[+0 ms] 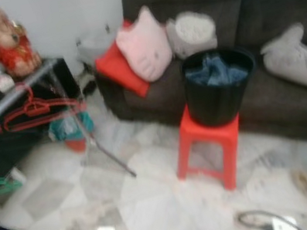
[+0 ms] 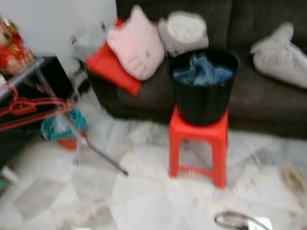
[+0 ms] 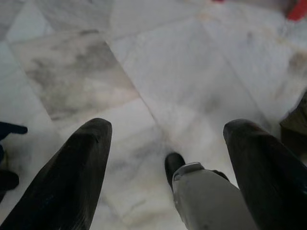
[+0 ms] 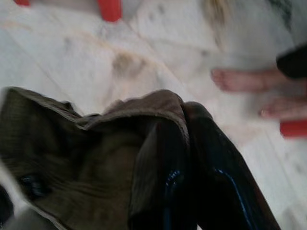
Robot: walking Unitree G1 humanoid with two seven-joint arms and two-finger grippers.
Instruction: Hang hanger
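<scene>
Our right gripper [image 4: 192,158] pinches an olive garment [image 4: 81,163] over the marble floor [image 3: 158,72]; our left gripper [image 3: 165,143] hangs spread apart. The red hanger [image 1: 37,111] hangs on the rack rail [image 1: 13,97]

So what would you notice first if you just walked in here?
Probably the bright red stool in the middle of the marble floor, with a black bucket of blue clothes on top, in front of the dark sofa. Then the red hanger on the rail at the left. The right gripper is shut on an olive cloth.
</scene>
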